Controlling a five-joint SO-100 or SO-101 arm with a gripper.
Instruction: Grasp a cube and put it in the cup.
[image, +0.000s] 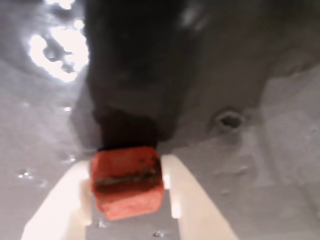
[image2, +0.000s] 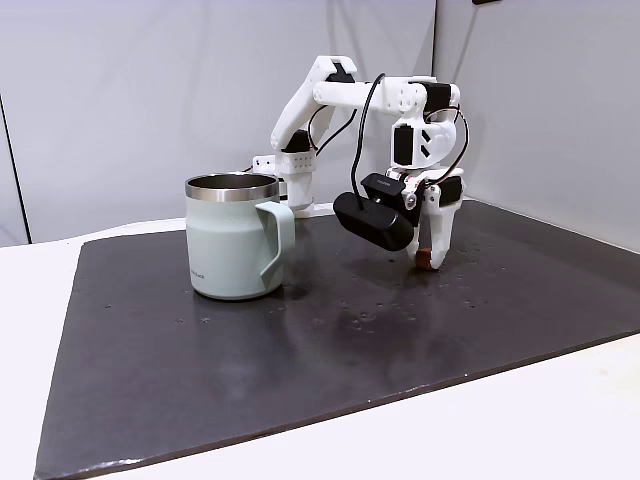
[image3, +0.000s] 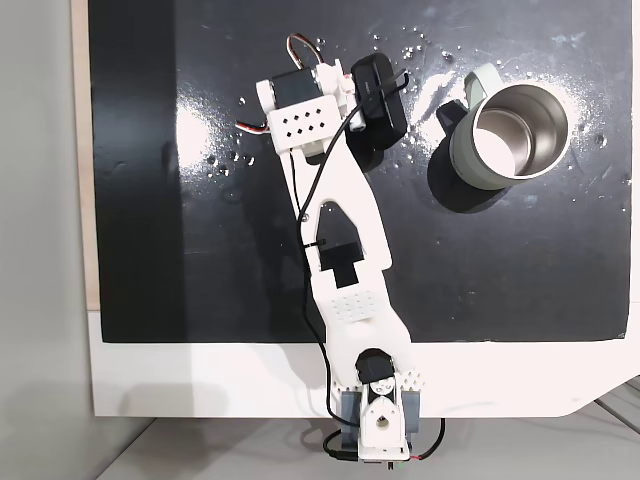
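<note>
Between the white fingertips of the gripper (image: 127, 200) sits the tiny reddish-brown cube (image: 127, 181) with its dark groove, pinched tight just above the dark mat (image2: 300, 350); the pale sage-green steel-rimmed mug (image2: 234, 238) stands well off to the left in a fixed view, so I'd guess lift, then swing that way.

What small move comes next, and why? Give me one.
Probably lift straight up. The tool is shut on the cube, which sits between its white fingers close to the dark mat. The cup stands apart to the left in the side fixed view, its steel rim higher than the cube, so height is needed before carrying across.
</note>
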